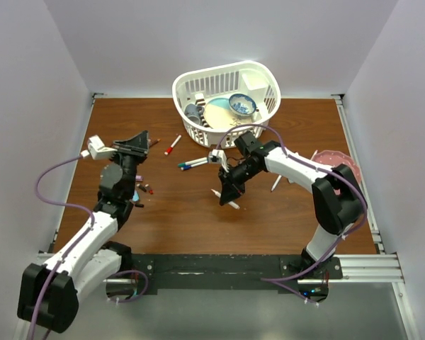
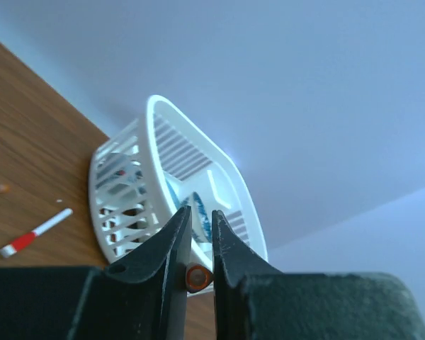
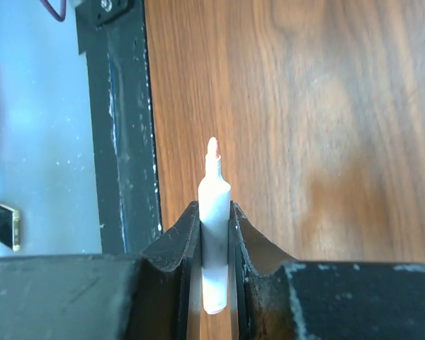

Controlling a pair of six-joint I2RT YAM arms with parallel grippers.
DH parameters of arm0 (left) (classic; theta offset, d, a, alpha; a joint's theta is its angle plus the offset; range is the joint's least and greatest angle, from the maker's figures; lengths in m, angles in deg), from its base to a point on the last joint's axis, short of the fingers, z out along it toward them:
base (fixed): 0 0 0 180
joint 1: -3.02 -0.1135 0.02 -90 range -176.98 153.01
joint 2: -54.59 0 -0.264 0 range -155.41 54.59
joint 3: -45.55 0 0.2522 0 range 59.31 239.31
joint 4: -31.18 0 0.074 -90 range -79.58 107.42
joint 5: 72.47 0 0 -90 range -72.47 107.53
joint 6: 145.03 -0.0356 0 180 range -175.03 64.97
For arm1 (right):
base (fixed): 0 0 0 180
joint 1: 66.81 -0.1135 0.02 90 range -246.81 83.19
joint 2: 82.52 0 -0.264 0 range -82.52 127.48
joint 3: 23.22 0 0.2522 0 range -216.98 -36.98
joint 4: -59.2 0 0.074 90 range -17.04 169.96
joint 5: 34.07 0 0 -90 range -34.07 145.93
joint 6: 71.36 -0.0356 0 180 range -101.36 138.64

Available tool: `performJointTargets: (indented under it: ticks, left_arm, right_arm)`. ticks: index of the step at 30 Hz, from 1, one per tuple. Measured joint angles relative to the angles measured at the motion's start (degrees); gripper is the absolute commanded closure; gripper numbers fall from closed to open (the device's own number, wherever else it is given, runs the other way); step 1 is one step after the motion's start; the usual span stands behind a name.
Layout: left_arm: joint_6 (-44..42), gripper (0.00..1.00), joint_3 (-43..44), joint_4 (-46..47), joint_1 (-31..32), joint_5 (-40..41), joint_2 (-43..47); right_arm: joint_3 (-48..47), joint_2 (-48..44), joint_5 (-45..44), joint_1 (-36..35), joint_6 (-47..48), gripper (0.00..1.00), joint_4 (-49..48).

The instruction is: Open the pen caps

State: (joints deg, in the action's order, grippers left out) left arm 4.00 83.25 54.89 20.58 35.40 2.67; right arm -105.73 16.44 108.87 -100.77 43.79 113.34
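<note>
From the top camera you see your left gripper (image 1: 145, 140) over the left part of the brown wooden table (image 1: 283, 219), its jaws drawn narrow, and your right gripper (image 1: 229, 197) near the table's middle, pointed down and clamped across a thin white marker barrel (image 1: 234, 205); between the two lie a white marker with a red cap (image 1: 173, 145) and a pair of capped markers in blue and green (image 1: 193, 163), apart from both hands; a white slotted plastic basket (image 1: 265, 78) holding dishes stands at the far edge, and a pink plate (image 1: 338, 159) sits at the right edge. In the left wrist camera your two black fingers stand almost together and pinch a small round orange-red plastic cap (image 2: 195, 278), seen end-on deep between them; the basket and the red-capped marker show beyond. In the right wrist camera your fingers grip the white barrel around its middle; its bare orange tip (image 3: 212, 147) points away over the table.
</note>
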Motion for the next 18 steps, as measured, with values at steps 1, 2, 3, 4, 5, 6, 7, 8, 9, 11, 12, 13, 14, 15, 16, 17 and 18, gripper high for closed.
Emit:
performJointTargets:
  ticks: [1, 2, 3, 4, 5, 6, 7, 8, 9, 11, 12, 13, 14, 15, 16, 17, 18]
  left_arm:
    - [-0.2, 1.00, 0.7, -2.3, -1.2, 0.3, 0.9]
    - [-0.4, 1.00, 1.4, -5.5, -1.9, 0.4, 1.5]
    - [-0.8, 1.00, 2.2, -8.7, -2.3, 0.3, 1.6]
    - [-1.2, 1.00, 3.2, -12.7, -2.5, 0.0, 1.4]
    - [-1.5, 1.00, 4.0, -16.9, -2.6, -0.3, 1.0]
    - [-1.7, 1.00, 4.5, -20.9, -2.6, -0.8, 0.5]
    - [-1.9, 1.00, 4.7, -25.0, -2.6, -1.1, 0.0]
    - [-2.2, 1.00, 4.8, -29.1, -2.8, -1.2, -0.4]
    - [-2.6, 1.00, 4.7, -33.2, -3.0, -1.2, -0.8]
    - [-3.3, 1.00, 4.1, -39.3, -3.7, -1.3, -1.1]
    - [-3.7, 1.00, 3.5, -41.3, -4.2, -1.3, -1.1]
    - [-4.0, 1.00, 2.8, -42.9, -4.7, -1.3, -1.1]
    - [-4.2, 1.00, 2.1, -44.0, -5.1, -1.3, -1.2]
    - [-4.3, 1.00, 1.5, -44.9, -5.6, -1.4, -1.5]
    - [-4.5, 1.00, 1.3, -45.6, -5.9, -1.4, -1.9]
    - [-4.6, 1.00, 1.2, -46.3, -6.4, -1.4, -2.7]
    - [-4.7, 1.00, 1.2, -46.5, -6.7, -1.4, -3.8]
  right_arm:
    - [0.0, 0.0, -0.6, 0.0, 0.0, 1.00, 0.3]
    - [0.0, -0.2, -1.9, 0.0, -0.1, 1.00, 0.3]
    - [0.1, -0.4, -3.7, 0.0, -0.3, 1.00, 0.3]
    - [0.3, -0.9, -5.6, 0.1, -0.5, 1.00, -0.1]
    - [0.7, -1.6, -7.4, 0.3, -0.7, 1.00, -0.5]
    - [1.5, -3.0, -9.9, 0.7, -1.1, 1.00, -1.4]
    - [2.0, -4.5, -11.6, 1.5, -1.4, 1.00, -1.6]
    - [2.4, -6.0, -13.0, 2.6, -1.7, 1.00, -1.9]
    - [2.5, -7.4, -14.1, 4.1, -2.0, 1.00, -2.3]
    - [2.5, -9.5, -15.4, 6.9, -2.4, 1.00, -3.4]
    - [2.5, -10.1, -16.1, 8.1, -2.6, 1.00, -4.0]
    - [2.5, -10.4, -16.5, 9.1, -2.7, 1.00, -4.3]
    - [2.5, -10.5, -17.0, 9.7, -2.9, 1.00, -4.6]
    - [2.5, -10.5, -17.6, 10.0, -3.0, 1.00, -4.9]
    - [2.5, -10.4, -17.7, 9.9, -3.1, 1.00, -4.9]
    - [2.6, -10.3, -17.9, 9.8, -3.1, 1.00, -4.9]
    - [2.6, -10.3, -18.0, 9.7, -3.1, 1.00, -4.9]
